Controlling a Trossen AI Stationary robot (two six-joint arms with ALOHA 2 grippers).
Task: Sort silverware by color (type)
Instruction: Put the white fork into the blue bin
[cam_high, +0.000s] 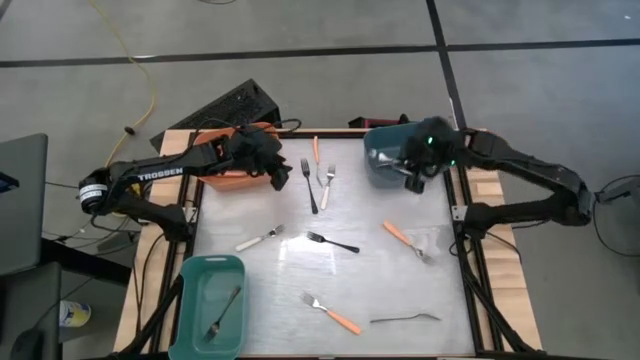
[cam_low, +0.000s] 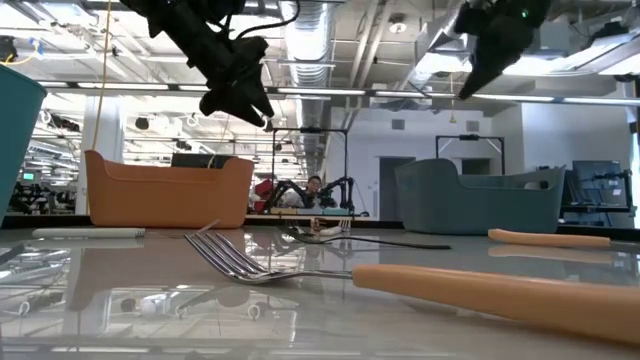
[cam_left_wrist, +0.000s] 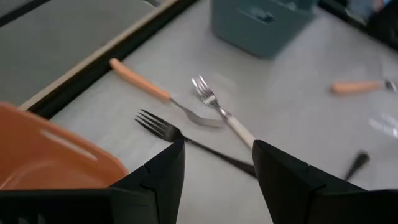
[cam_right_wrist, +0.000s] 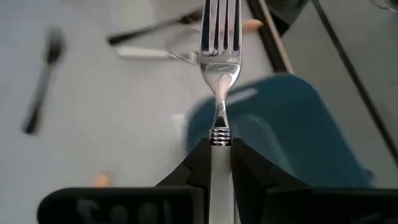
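Observation:
My right gripper (cam_right_wrist: 221, 142) is shut on a silver fork with a white handle (cam_right_wrist: 219, 37), high over the blue-grey bin (cam_high: 380, 165). My left gripper (cam_left_wrist: 217, 146) is open and empty, raised beside the orange bin (cam_high: 225, 180), above a black fork (cam_left_wrist: 186, 140). Next to that fork lie a white-handled fork (cam_left_wrist: 224, 115) and an orange-handled fork (cam_left_wrist: 143, 84). More forks lie flat on the table: a white-handled one (cam_high: 260, 238), a black one (cam_high: 333, 242), two orange-handled ones (cam_high: 405, 238) (cam_high: 332, 313), and a dark one (cam_high: 405, 318). My right gripper pinches the fork's white handle (cam_right_wrist: 221, 158) between its two fingers, just behind the ribbed neck. The fork lies along the fingers and sticks out past them, tines away from the wrist. It is lifted clear, over the blue-grey bin's rim (cam_right_wrist: 298, 124).
A teal bin (cam_high: 195, 275) at the near left holds one fork (cam_high: 222, 312). The orange bin stands at the far left and the blue-grey bin at the far right. A black frame (cam_high: 470, 250) runs along the table's edges. The middle of the table (cam_high: 360, 280) is bare between the forks.

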